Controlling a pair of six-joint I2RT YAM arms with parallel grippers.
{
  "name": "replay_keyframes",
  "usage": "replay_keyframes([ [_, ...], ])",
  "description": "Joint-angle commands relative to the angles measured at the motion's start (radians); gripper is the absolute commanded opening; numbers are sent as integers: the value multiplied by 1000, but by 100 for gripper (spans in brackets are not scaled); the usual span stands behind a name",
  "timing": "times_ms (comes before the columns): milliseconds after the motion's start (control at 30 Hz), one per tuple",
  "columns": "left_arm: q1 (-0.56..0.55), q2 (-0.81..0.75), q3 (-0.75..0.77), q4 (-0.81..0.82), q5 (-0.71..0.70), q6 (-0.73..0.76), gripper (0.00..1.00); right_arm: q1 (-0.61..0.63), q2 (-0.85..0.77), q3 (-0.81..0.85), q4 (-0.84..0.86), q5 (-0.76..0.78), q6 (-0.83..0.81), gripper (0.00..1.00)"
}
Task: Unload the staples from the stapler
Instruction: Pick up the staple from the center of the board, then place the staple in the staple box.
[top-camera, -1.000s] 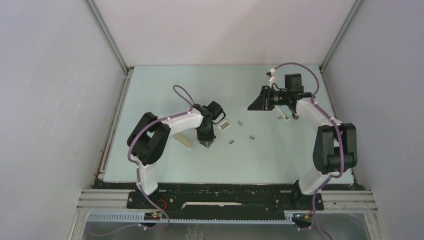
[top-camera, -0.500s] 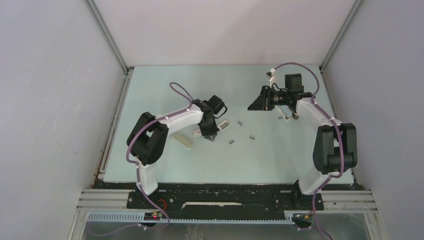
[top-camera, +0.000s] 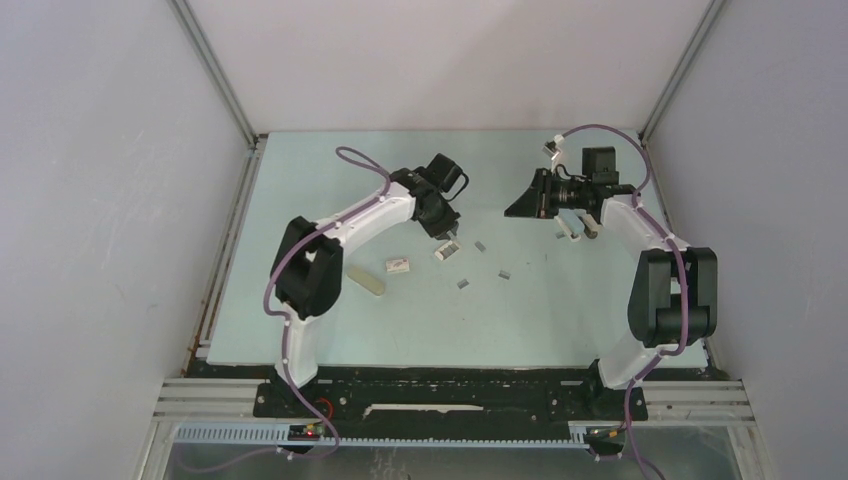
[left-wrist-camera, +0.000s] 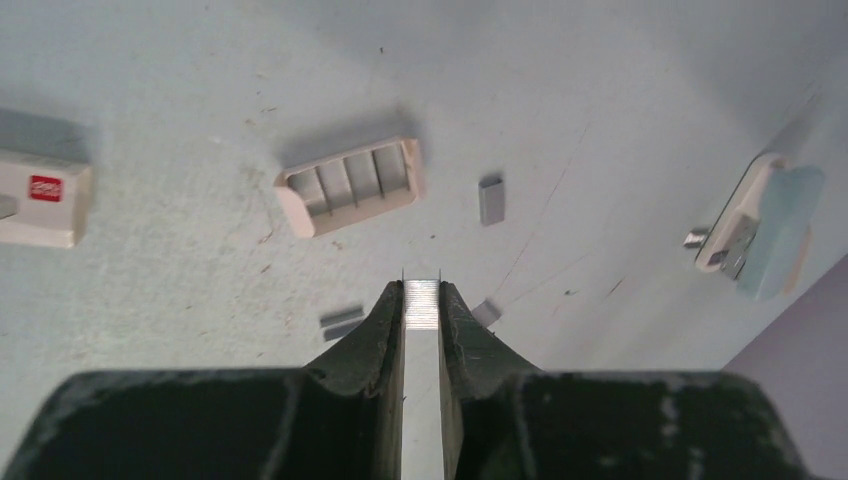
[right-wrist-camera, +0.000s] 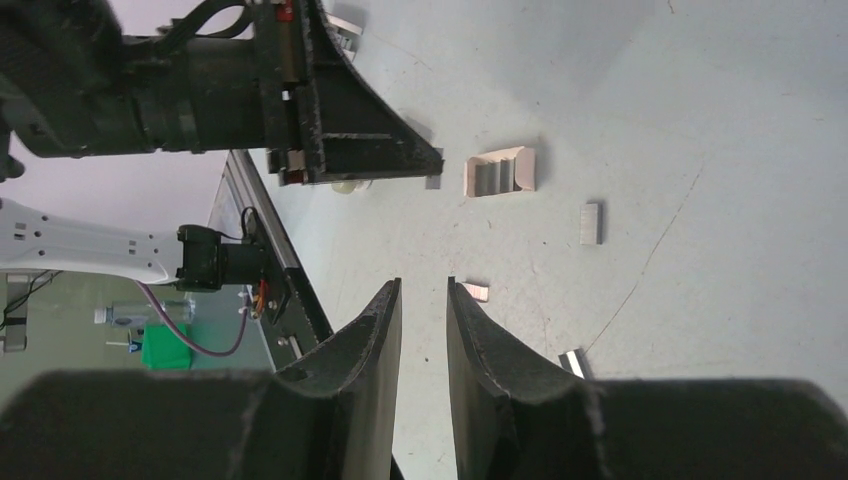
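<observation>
Overhead, two close wrist views; shared table

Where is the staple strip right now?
In the left wrist view, the staple strip is pinched in the left gripper at bottom centre, with the open beige tray just beyond it.

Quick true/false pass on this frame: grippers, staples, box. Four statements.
1. The left gripper pinches a staple strip. True.
2. The right gripper is clamped on the stapler. False: its jaws stand apart with nothing between them, and the stapler lies on the table.
3. Loose staple blocks lie on the table. True.
4. The white box sits inside the beige tray. False: it lies on the table, apart from the tray.
</observation>
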Motion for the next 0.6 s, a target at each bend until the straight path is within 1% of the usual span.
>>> replay_keyframes([
  [0, 7, 75, 117, -64, 4, -101, 7, -13, -19, 5, 15, -30, 7, 31],
  [233, 9, 128, 152, -89, -2, -132, 7, -27, -15, 6, 17, -41, 13, 31],
  [567, 12, 185, 169, -60, 23, -121, 8, -30, -8, 5, 19, -50, 21, 31],
])
